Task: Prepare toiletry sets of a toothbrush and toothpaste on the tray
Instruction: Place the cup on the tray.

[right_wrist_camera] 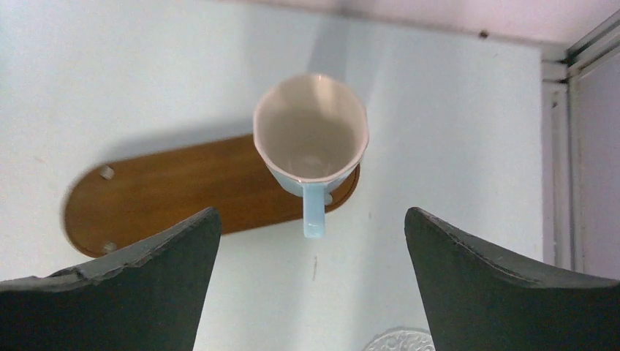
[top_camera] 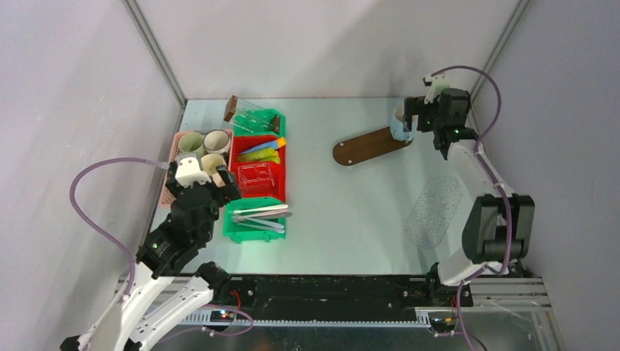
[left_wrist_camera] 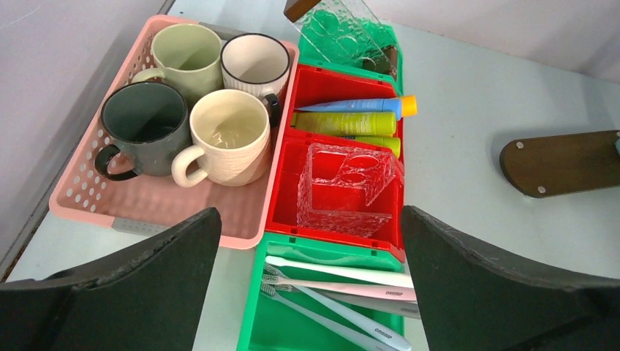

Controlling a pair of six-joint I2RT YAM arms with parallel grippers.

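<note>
**Pale tabletop between grey walls: blue mug on the wooden tray**

Pale green tabletop [top_camera: 351, 212] fills the overhead view. The oval wooden tray [top_camera: 362, 148] lies right of centre, with the pale blue mug [right_wrist_camera: 311, 139] upright on its right end and its handle pointing to the lower edge of the right wrist view. The right gripper [right_wrist_camera: 311, 219] hangs above it, fingers spread wide and clear of the mug, holding nothing.

At the left, the left gripper [left_wrist_camera: 311, 212] is equally wide and empty. Above it in its wrist view, a pink basket [left_wrist_camera: 88, 212] holds four mugs: pale green [left_wrist_camera: 183, 55], white with a dark rim [left_wrist_camera: 256, 62], dark [left_wrist_camera: 142, 124] and cream [left_wrist_camera: 230, 135]. The red bin [left_wrist_camera: 322, 84] beside it carries a blue tube with an orange cap [left_wrist_camera: 351, 106], a yellow-green tube [left_wrist_camera: 343, 123] that half hides a third tube, and a clear plastic holder. Toothbrushes [left_wrist_camera: 343, 274] lie in the green bin [left_wrist_camera: 252, 322] at the lower edge, cut off by the frame. Their handles bear small dark print, too small to read. No label on the tubes is legible.
</note>
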